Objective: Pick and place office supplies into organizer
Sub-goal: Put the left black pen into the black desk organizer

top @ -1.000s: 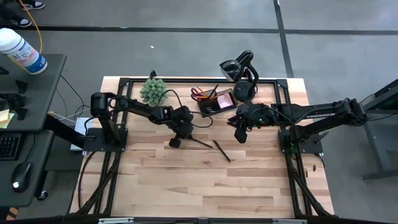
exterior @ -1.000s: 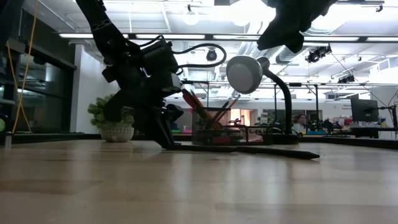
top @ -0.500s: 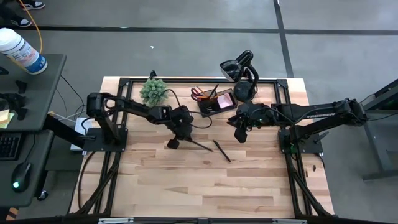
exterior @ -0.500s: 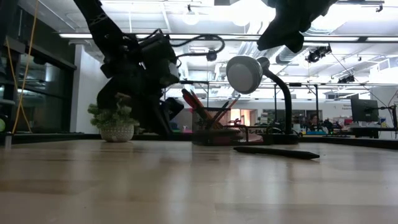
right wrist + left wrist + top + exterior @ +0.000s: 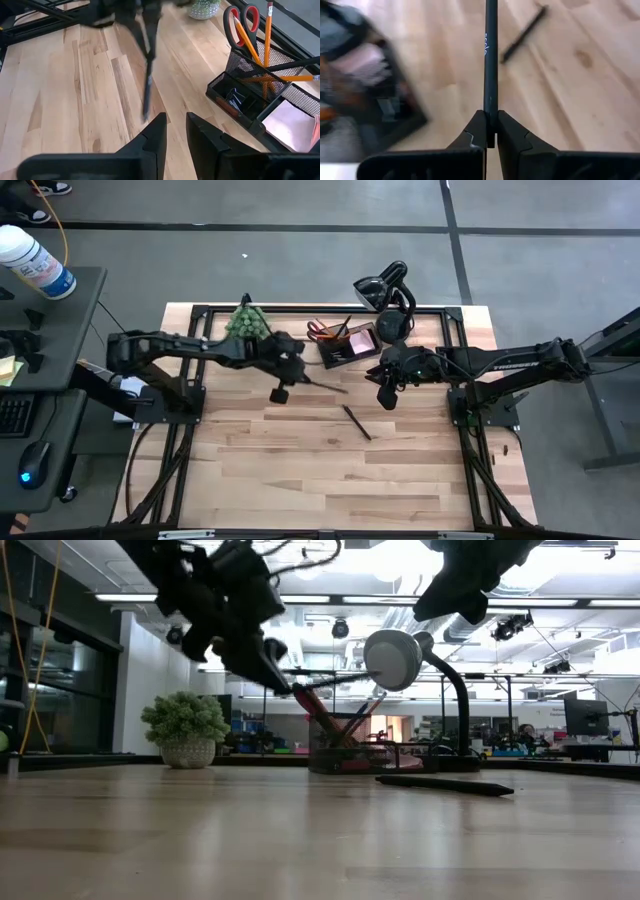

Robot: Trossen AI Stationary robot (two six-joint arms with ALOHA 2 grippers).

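Light wooden plank table (image 5: 300,470) bordered by a black metal frame (image 5: 190,308) on a grey floor. Small spiky green plant (image 5: 246,323) in a pale round pot (image 5: 188,751) stands near the table's 11 o'clock edge. Black curved-neck desk lamp (image 5: 385,292) with a rounded silver-looking head (image 5: 391,659) stands at about 1 o'clock. Beyond the table at 9 to 10 o'clock, a dark side desk (image 5: 45,330) carries a white cylindrical bottle with a blue label (image 5: 35,262), a black computer mouse (image 5: 33,463) and part of a black keyboard (image 5: 14,415).
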